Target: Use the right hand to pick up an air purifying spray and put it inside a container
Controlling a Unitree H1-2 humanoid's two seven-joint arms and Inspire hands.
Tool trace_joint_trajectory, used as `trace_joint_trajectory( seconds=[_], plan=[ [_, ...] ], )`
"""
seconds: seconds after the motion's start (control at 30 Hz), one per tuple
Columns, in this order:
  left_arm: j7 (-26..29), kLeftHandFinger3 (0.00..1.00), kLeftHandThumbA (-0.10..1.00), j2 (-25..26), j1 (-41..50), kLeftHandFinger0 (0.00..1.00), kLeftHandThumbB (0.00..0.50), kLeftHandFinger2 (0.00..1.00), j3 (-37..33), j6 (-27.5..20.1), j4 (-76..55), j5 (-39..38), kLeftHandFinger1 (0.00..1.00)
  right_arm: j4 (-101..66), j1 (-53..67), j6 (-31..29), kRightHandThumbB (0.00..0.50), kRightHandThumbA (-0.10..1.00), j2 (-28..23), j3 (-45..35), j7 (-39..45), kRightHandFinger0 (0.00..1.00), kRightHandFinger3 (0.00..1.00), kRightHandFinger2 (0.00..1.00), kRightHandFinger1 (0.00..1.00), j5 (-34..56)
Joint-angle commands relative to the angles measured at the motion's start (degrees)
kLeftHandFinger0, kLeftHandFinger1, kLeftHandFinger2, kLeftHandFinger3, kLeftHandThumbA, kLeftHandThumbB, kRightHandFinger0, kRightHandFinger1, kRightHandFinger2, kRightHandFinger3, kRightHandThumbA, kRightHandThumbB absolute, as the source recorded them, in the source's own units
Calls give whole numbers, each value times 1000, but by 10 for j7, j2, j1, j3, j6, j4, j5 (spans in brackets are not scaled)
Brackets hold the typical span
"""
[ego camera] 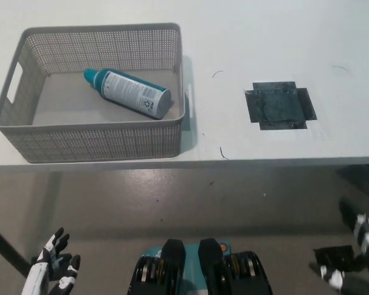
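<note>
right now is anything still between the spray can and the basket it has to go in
Nothing visible. The spray can already lies on its side inside the grey basket. The right hand is down at the lower right, off the table, and the left hand rests at the lower left.

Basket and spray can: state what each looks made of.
The basket looks like moulded grey plastic: matte, with a regular perforated mesh and cut-out handles. The spray can lying inside it looks like metal with a glossy teal-and-white printed finish, though that is less certain.
</note>
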Motion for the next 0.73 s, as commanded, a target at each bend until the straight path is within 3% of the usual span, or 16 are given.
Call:
trace_joint_trajectory(
  seconds=[0.0,0.1,0.27,0.37,0.47,0.53,0.7],
  plan=[
    [10,1000,845,-1,20,893,500,1000,11,-26,-10,-10,1000,93,18,-89,312,1000,-8,-15,2,1000,1000,1000,1000,16],
    [6,1000,921,-1,25,874,500,1000,11,-25,-12,-12,1000,110,14,-53,344,1000,-9,-15,15,1000,1000,1000,1000,32],
    [10,1000,939,-5,26,849,500,1000,14,-22,-14,-9,1000,123,-12,-72,344,1000,-13,-6,9,1000,1000,1000,1000,-4],
    [13,1000,944,-5,25,837,500,1000,14,-29,-10,-1,1000,124,-20,-70,394,1000,-16,-4,10,1000,1000,1000,1000,-10],
    [14,1000,945,-4,27,829,497,1000,17,-29,-13,0,1000,130,-27,-70,411,1000,-14,-3,13,1000,1000,1000,1000,-7],
    [13,1000,945,-4,25,829,500,1000,17,-27,-16,1,1000,131,-31,-74,416,1000,-14,-4,10,1000,1000,1000,1000,-9],
    [12,1000,942,-5,21,829,500,1000,17,-25,-20,5,1000,129,-35,-69,375,1000,-15,-5,13,1000,1000,1000,1000,-4]
  ],
)
